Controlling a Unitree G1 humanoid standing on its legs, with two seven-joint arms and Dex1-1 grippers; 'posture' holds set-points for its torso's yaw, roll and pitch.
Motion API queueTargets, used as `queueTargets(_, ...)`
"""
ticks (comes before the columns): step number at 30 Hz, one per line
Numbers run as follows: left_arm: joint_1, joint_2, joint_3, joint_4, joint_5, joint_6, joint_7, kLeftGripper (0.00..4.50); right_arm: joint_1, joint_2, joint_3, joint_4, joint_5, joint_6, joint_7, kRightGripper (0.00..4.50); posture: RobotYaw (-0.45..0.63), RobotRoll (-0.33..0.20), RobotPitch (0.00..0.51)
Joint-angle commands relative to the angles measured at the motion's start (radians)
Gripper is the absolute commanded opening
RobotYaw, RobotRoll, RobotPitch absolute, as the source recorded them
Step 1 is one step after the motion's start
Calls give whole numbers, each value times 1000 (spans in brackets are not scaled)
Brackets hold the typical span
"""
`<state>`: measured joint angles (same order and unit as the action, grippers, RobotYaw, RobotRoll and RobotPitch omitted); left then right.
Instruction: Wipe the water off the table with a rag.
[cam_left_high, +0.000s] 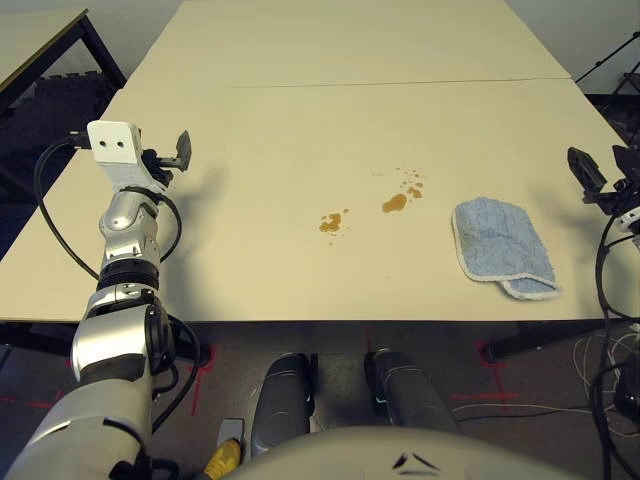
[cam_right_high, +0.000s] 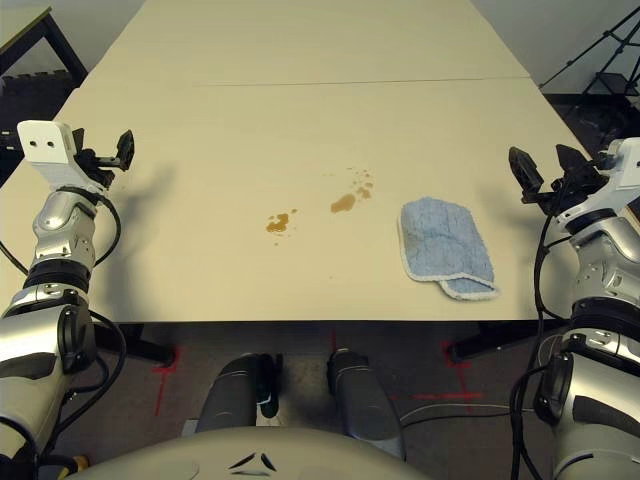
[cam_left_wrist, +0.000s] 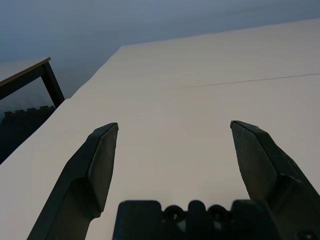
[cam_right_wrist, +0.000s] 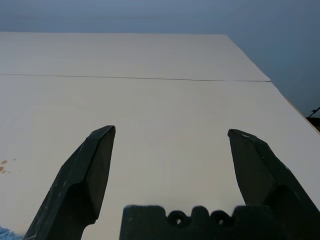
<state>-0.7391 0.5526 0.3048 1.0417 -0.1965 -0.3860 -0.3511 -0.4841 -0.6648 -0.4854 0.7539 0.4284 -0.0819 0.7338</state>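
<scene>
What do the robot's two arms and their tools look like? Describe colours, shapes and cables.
Both arms are built of shiny silver segments with black joints, and black cables loop along them. The left arm ends in a white boxy block with two small dark holes. The left tool and the right tool each have two black fingers, broad and flat, tapering to angled tips.

I have both arms raised at my sides, forearms reaching forward over the table. My left tool (cam_left_wrist: 172, 150) points forward with its two black fingers spread wide and nothing between them. My right tool (cam_right_wrist: 170, 152) is the same: fingers apart, gripping nothing.
</scene>
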Motion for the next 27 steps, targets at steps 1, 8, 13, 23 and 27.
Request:
queueTargets(1,2,8,5,6,4,7,4,4500,8,5,-12,10,11,-10,-1,4491,-204,0,137)
queueTargets(8,-21,-5,-1,15,7,10,10,4500,13,0,-18,-12,17,-3,-3,4491,-209,0,139)
queueTargets(13,-29,-8,-6,10,1,15,-24,4500,-1,-1,-11,3,14,-4,-6,4491,-204,0,143)
queueTargets(23,28,-21,-58,-194,-140,179,-576,4500,-18,-35,-13,33,10,1,1,4491,-222,0,146)
queueTargets(27,121,9,-124,-361,-181,314,-803,4500,-14,-44,-14,40,12,1,4,4491,-228,0,141)
